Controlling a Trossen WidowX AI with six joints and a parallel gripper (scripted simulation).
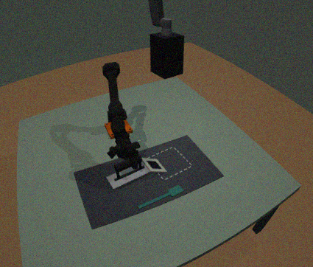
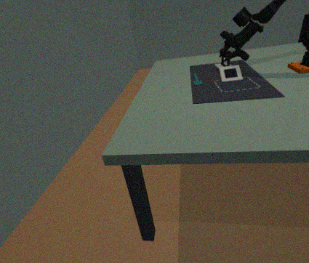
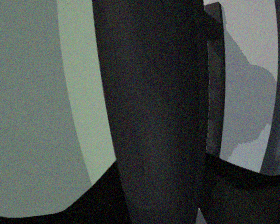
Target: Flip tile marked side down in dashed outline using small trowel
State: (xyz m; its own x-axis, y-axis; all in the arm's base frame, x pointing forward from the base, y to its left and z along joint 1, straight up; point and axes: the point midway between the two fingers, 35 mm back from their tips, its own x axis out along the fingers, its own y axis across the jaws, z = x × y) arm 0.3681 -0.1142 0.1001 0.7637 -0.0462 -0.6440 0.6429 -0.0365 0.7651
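Observation:
The trowel has a pale blade (image 1: pixel 124 181) (image 3: pixel 251 110) and a black bridge handle (image 3: pixel 156 100). It is low over the mat (image 1: pixel 93 206) (image 2: pixel 204 99); whether the blade touches the mat is unclear. My gripper (image 1: pixel 129 164) (image 2: pixel 225 59) is shut on the handle. The white tile (image 1: pixel 155 164) (image 2: pixel 230 73) is tilted up at the blade's end, its raised edge beside the blade and its lower edge toward the dashed outline (image 1: pixel 174 147) (image 2: pixel 226 91). Its dark square mark shows, facing up and toward the exterior camera. The tile overlaps the outline's near-blade side in view. Its underside is hidden.
A teal spatula-like tool (image 1: pixel 176 190) (image 2: pixel 197 82) lies on the mat, along its edge farthest from the arm's orange base (image 1: pixel 109 130) (image 2: pixel 307 68). A black box (image 1: pixel 166 55) is at the table's far side in the top view.

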